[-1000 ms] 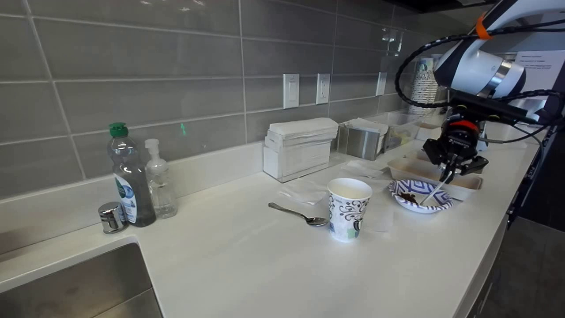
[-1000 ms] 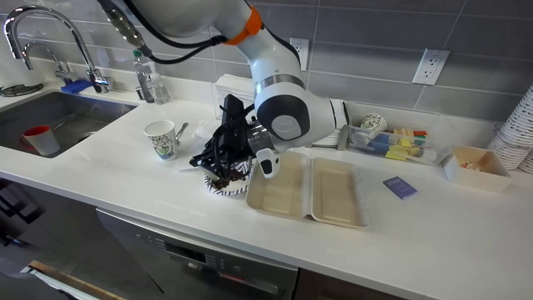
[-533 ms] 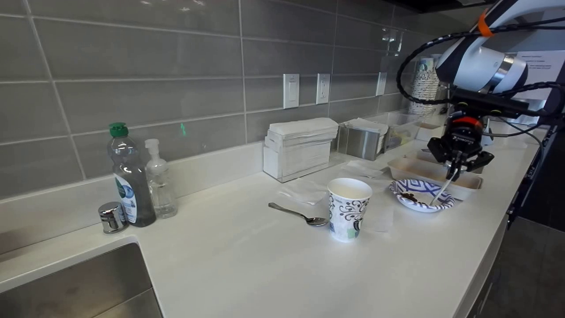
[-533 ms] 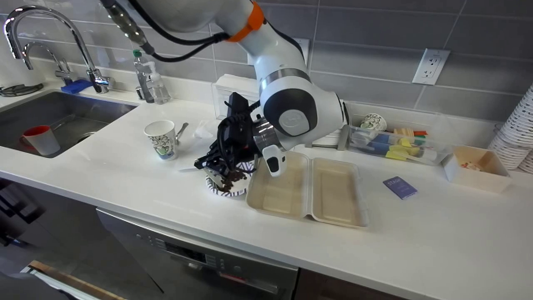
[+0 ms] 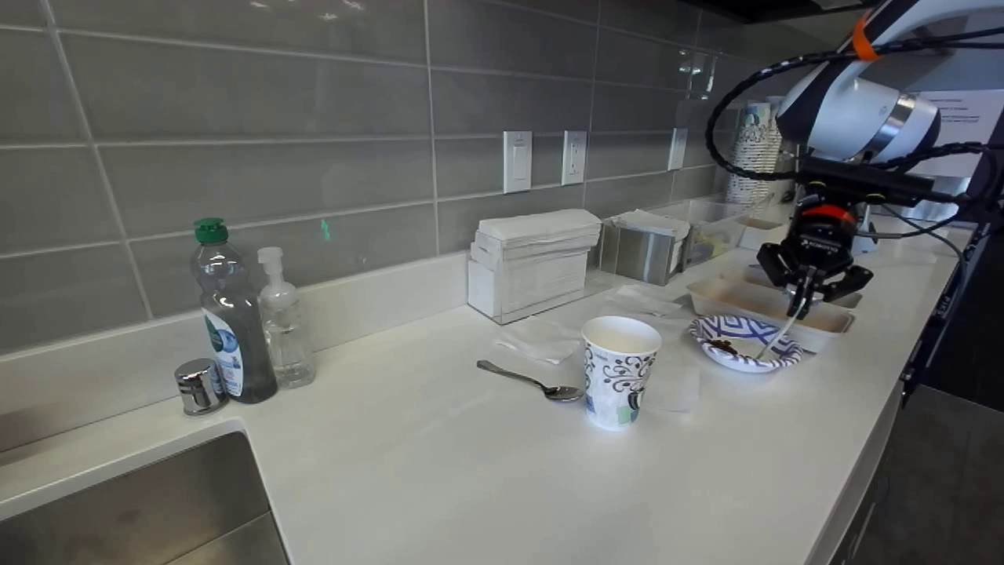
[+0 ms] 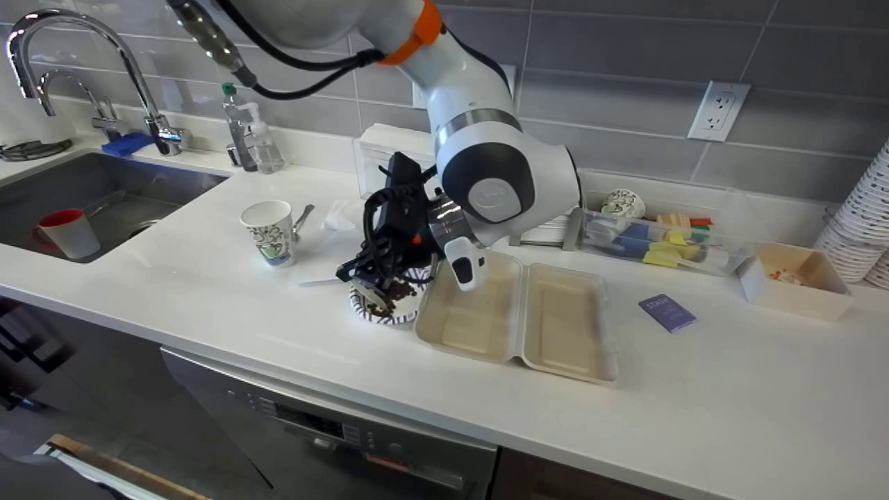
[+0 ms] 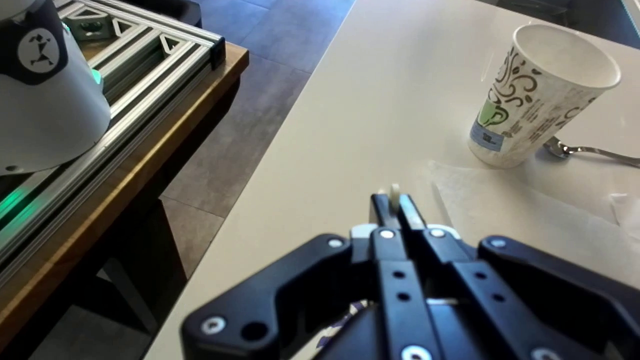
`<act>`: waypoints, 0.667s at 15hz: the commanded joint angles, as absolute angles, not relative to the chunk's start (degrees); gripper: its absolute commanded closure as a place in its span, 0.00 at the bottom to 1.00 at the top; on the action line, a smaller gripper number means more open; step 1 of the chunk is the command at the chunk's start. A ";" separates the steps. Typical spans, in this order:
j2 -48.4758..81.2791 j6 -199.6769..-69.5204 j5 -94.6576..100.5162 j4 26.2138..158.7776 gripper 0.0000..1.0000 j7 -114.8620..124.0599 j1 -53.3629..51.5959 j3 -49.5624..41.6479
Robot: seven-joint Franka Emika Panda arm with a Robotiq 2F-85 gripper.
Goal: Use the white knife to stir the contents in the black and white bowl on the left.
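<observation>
Bowl (image 5: pixel 737 326) and clamshell (image 6: pixel 566 319) sit slightly shifted from half a second ago, side by side. Gripper (image 5: pixel 798 308) pinches knife (image 5: pixel 776 339) aslant, lower end in bowl near brown bits (image 6: pixel 403 289). Cup (image 5: pixel 620 380) upright on counter (image 5: pixel 471 471), apart from bowl.

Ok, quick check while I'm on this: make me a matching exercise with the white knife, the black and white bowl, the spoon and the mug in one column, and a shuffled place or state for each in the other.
Things:
1. white knife
2. black and white bowl
3. metal spoon
4. red-and-white mug

Places and states:
A. in the sink
B. holding dark brown bits
C. pinched in the gripper
D. lying beside the paper cup

Pairs: 1-C; 2-B; 3-D; 4-A
</observation>
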State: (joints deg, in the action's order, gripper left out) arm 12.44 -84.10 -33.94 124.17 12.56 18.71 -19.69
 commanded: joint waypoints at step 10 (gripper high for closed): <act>11.86 -98.48 -42.06 127.16 0.99 8.84 18.06 -17.35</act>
State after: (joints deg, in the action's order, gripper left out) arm 12.09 -95.44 -39.77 125.26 11.28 18.54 -17.97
